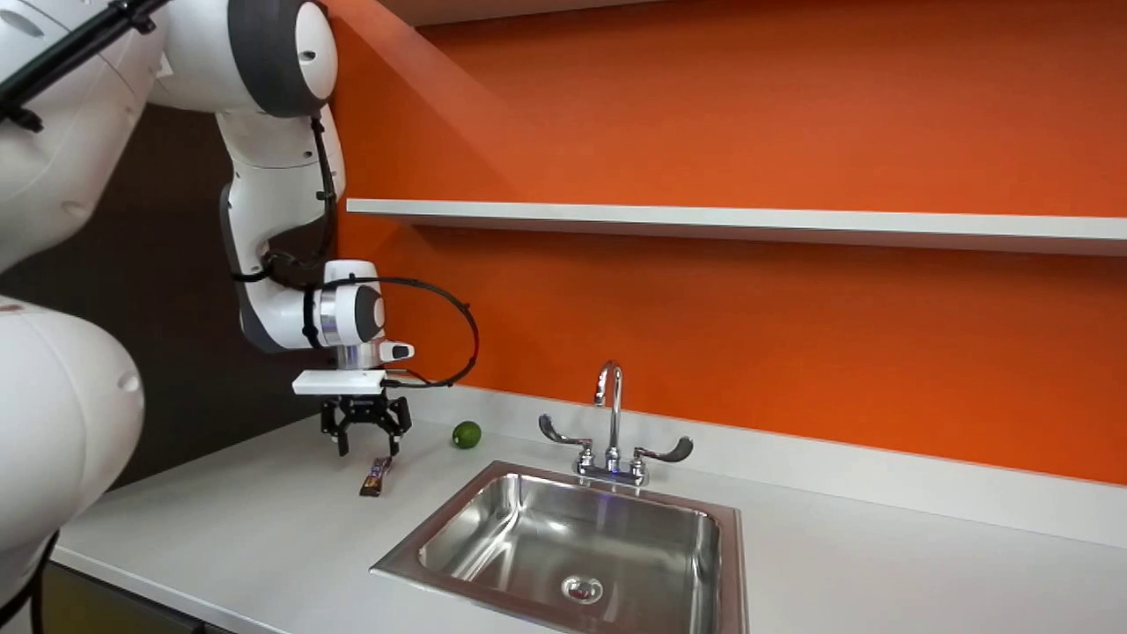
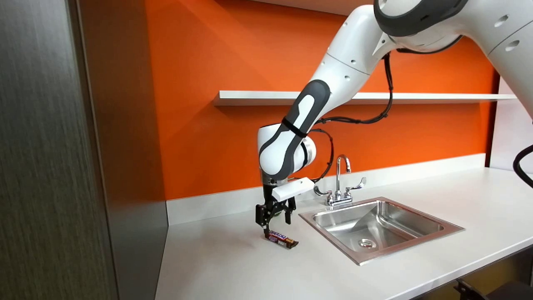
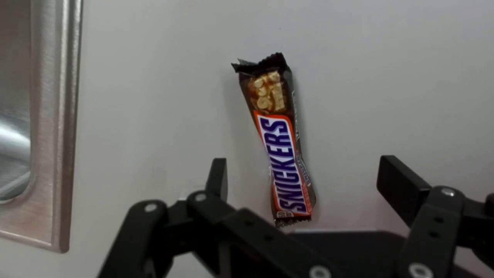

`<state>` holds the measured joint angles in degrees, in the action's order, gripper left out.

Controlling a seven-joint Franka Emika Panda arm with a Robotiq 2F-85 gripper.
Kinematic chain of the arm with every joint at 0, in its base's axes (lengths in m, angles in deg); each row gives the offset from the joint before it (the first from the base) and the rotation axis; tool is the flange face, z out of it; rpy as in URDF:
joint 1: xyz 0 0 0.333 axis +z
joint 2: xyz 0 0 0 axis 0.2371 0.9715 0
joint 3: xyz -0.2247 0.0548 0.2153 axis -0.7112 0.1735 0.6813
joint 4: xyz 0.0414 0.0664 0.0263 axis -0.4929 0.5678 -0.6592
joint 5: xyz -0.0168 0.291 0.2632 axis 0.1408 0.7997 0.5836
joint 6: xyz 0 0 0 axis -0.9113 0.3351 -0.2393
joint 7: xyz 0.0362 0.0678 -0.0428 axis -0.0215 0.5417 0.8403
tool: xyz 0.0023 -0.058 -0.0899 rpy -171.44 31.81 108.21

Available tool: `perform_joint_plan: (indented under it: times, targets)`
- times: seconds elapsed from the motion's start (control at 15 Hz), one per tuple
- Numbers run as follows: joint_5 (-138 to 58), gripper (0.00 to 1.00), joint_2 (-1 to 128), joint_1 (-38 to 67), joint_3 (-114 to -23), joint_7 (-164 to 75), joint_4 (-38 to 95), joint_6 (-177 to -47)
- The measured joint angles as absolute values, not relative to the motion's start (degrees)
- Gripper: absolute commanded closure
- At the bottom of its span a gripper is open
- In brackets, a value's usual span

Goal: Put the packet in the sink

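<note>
The packet is a slim dark Snickers wrapper with a red-edged label. It lies flat on the counter in both exterior views (image 1: 374,478) (image 2: 282,239) and in the wrist view (image 3: 278,146). My gripper (image 1: 368,450) is open and empty, pointing down above the packet; it also shows in an exterior view (image 2: 277,229). In the wrist view my fingers (image 3: 303,170) stand apart, one on each side of the packet's near end, not touching it. The steel sink (image 1: 729,563) is empty beside the packet; its rim also shows in the wrist view (image 3: 50,135).
A chrome two-handled faucet (image 1: 615,414) stands at the sink's back edge. A small green lime (image 1: 467,434) sits on the counter near the back wall. A white shelf (image 1: 704,218) runs along the orange wall. A dark panel (image 2: 125,166) borders one end of the counter.
</note>
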<state>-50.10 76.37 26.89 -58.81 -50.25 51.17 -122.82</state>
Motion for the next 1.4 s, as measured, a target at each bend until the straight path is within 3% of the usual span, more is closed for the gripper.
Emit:
perform_joint_plan:
  times: [0.87,0.93,1.0,1.4]
  targets:
    - [-50.1,0.00,82.5,26.9,-59.6,-47.3,46.8,-122.9]
    - [-50.0,0.25,82.7,26.9,-59.6,-47.3,46.6,-122.9]
    - [-50.0,0.26,83.0,26.9,-59.6,-47.3,46.3,-122.9]
    - [-49.9,0.74,83.7,26.9,-59.8,-47.3,45.4,-122.9]
